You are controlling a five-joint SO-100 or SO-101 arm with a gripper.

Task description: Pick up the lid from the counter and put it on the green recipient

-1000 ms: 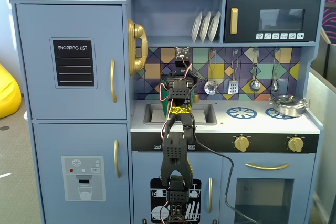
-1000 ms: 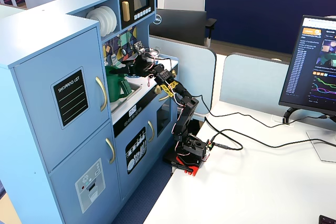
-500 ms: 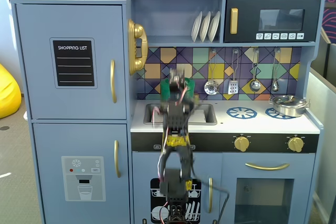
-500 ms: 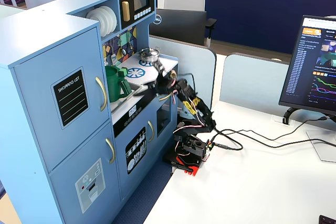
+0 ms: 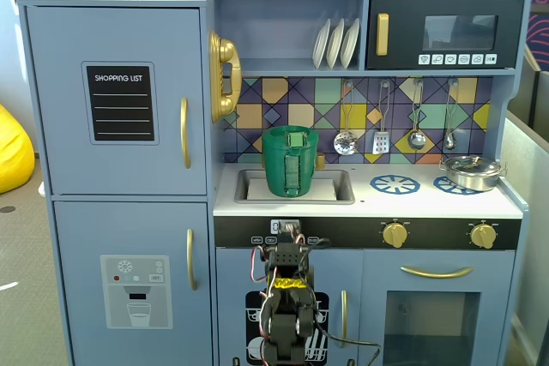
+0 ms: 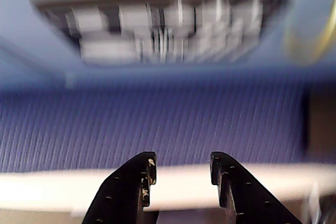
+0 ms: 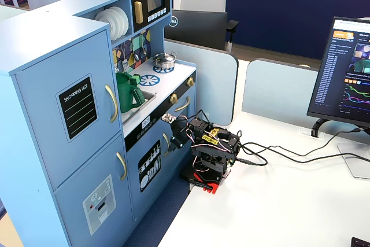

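The green pot (image 5: 290, 169) stands in the sink of the toy kitchen, and it also shows in a fixed view (image 7: 127, 93). The green lid (image 5: 290, 133) lies on the pot's rim with its small strap handle up. My arm (image 5: 287, 297) is folded low in front of the kitchen's lower doors, well below the counter and apart from pot and lid. In the wrist view my gripper (image 6: 181, 163) is open and empty, with blurred blue carpet and the white table edge (image 6: 63, 192) beyond it. Pot and lid are out of the wrist view.
A shiny steel pot (image 5: 472, 171) sits on the right stove ring. Utensils hang on the tiled back wall (image 5: 382, 130). The arm's base (image 7: 205, 172) stands on a white table with cables (image 7: 272, 154) and a monitor (image 7: 350, 73) to the right.
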